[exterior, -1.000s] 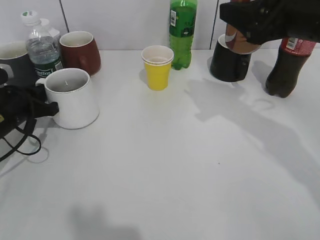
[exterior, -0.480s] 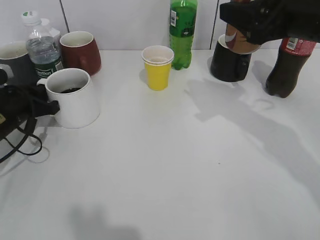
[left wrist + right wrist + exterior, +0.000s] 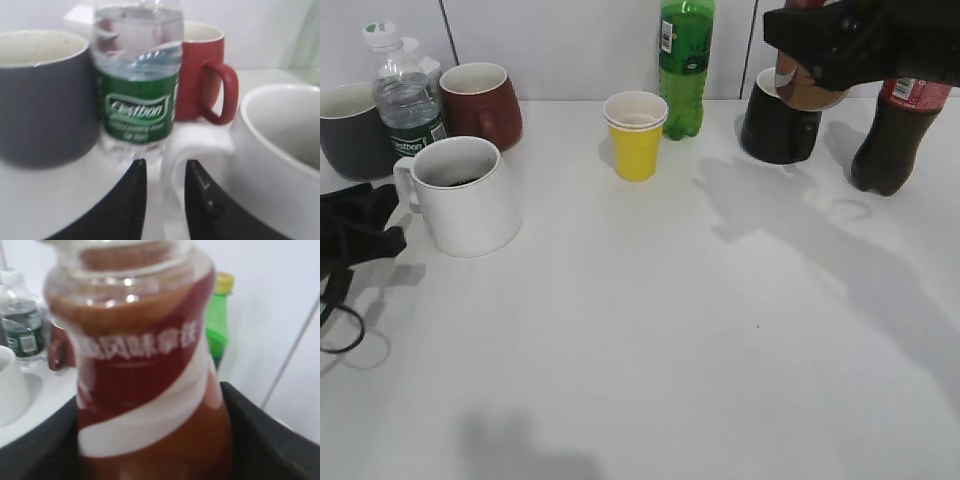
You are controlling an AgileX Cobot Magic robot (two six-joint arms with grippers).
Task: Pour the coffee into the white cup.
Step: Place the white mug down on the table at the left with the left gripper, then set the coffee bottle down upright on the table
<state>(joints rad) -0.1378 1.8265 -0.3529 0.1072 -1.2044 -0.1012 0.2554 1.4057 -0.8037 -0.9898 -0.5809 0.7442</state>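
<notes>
The white cup [image 3: 470,205] stands at the left of the table with a little dark liquid in it; it also fills the right of the left wrist view [image 3: 280,165]. My left gripper [image 3: 388,218] is open and empty, just left of the cup's handle and apart from it; in the left wrist view the handle shows but my left gripper's jaws do not. My right gripper [image 3: 805,45] is shut on the coffee bottle [image 3: 807,90], held up at the back right over a black mug. The coffee bottle [image 3: 145,365] fills the right wrist view.
Behind the white cup stand a grey mug [image 3: 350,130], a water bottle [image 3: 408,100] and a red mug [image 3: 485,100]. A yellow paper cup [image 3: 635,135] and a green bottle [image 3: 683,60] stand at the back middle. A black mug [image 3: 778,130] and a cola bottle [image 3: 895,130] stand at the back right.
My left gripper has let go of the white cup's handle and drawn back to the left. The cup now stands level. The right arm with the bottle has hardly moved.
</notes>
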